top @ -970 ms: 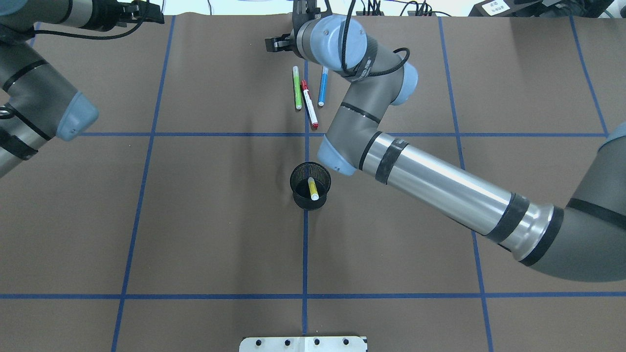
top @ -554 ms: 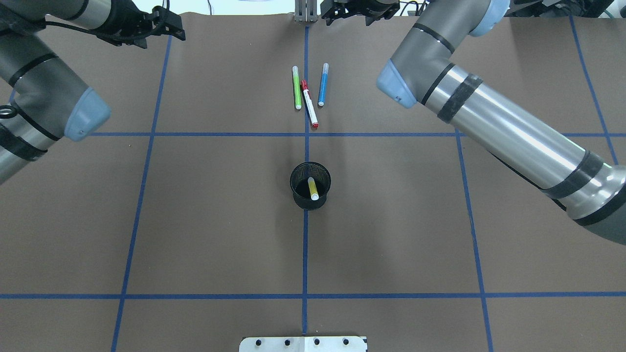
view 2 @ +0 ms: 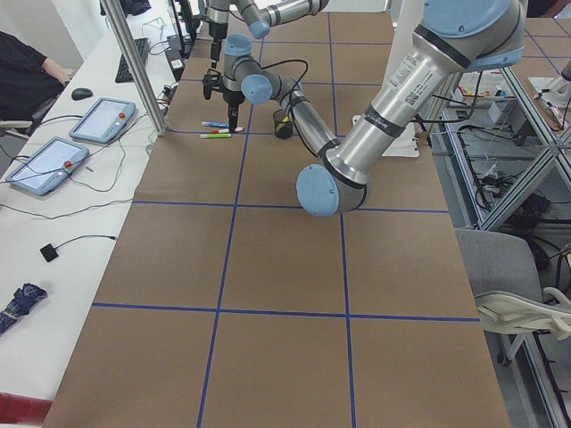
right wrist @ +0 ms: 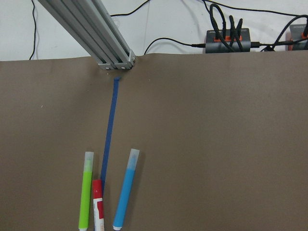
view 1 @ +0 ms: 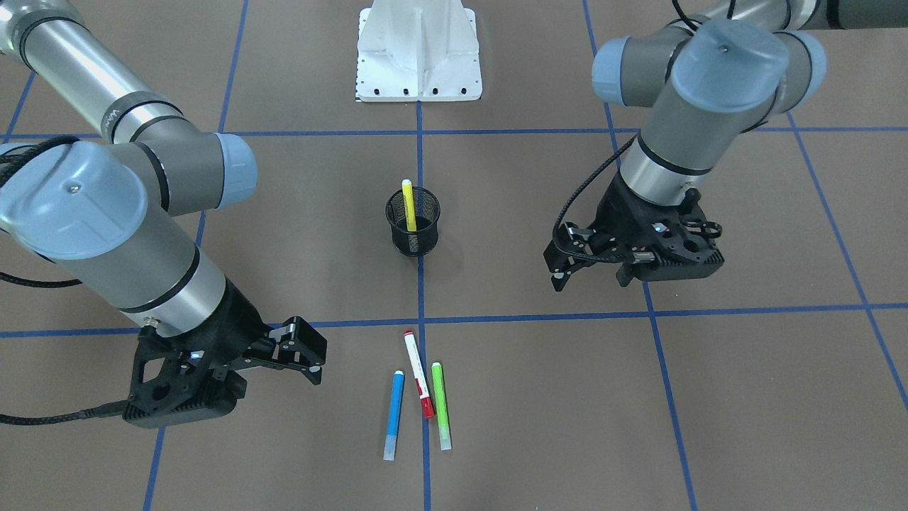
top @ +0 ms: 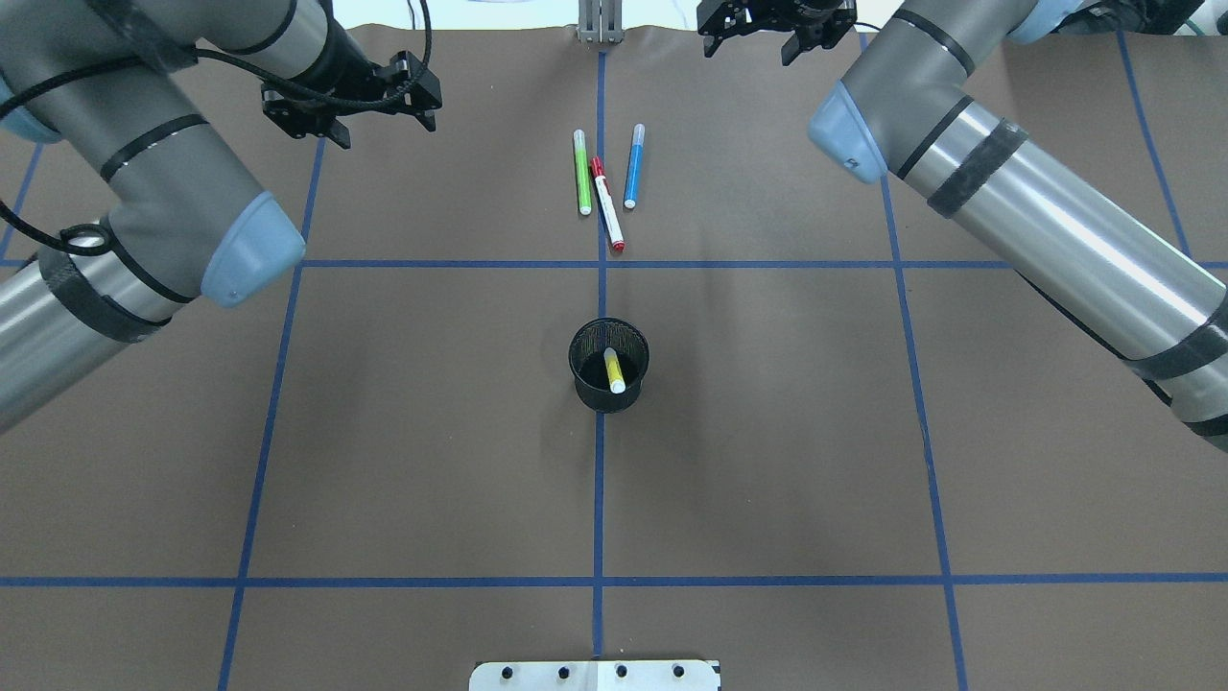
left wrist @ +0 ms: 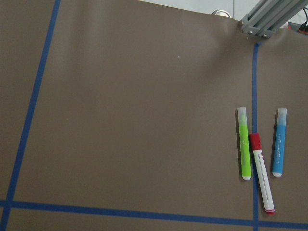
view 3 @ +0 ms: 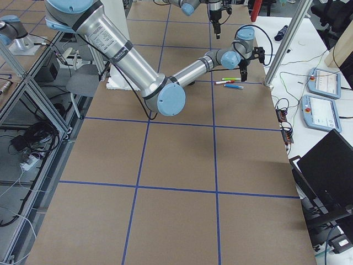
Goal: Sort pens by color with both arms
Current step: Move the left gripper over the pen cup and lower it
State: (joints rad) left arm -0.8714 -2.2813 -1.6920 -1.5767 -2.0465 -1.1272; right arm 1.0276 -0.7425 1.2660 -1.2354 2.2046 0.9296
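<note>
Left end effector [view 1: 592, 273], right end effector [top: 750, 46] both spread apart, hovering either side of pens [top: 606, 203].

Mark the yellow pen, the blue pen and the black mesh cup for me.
yellow pen [view 1: 408, 206]: exterior front-facing view, middle of its barrel.
blue pen [view 1: 394, 411]: exterior front-facing view, blue barrel, midway along.
black mesh cup [view 1: 425, 238]: exterior front-facing view, outer mesh wall.
</note>
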